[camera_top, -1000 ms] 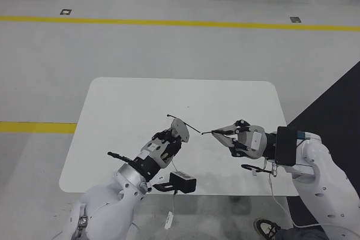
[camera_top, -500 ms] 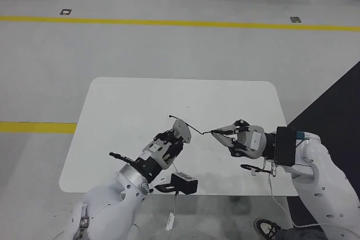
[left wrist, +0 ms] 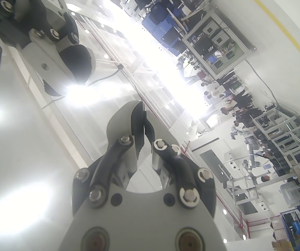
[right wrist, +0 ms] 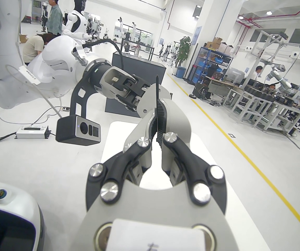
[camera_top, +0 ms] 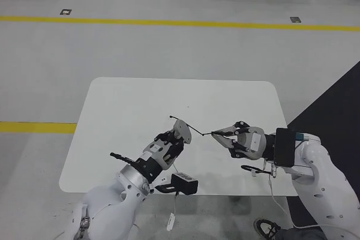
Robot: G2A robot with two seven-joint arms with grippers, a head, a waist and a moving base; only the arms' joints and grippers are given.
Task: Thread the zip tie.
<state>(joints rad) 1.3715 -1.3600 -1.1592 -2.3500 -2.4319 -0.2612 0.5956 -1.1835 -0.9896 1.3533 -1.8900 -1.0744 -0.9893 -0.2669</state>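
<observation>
Nearest me I counted two grippers, both held above the front half of the table. The left gripper (camera_top: pixel 183 129) had its fingers pinched together on one zip tie (camera_top: pixel 192 128). The right gripper (camera_top: pixel 219 132), just beside it, was clamped on a second, separate tie.

From the right wrist, the second zip tie (right wrist: pixel 156 90) stood up thin and black out of the right gripper (right wrist: pixel 158 108). From the left wrist, glare washed out the space past the left gripper (left wrist: pixel 142 113). I couldn't make out the left tie's head there, or tell whether the other's tail sat in it.

The single white table (camera_top: pixel 138 102) lay below. On the floor I saw two yellow floor lines (camera_top: pixel 168 23), one level with the table and one far behind it. By the far one were two small dark floor markers (camera_top: pixel 66 11).
</observation>
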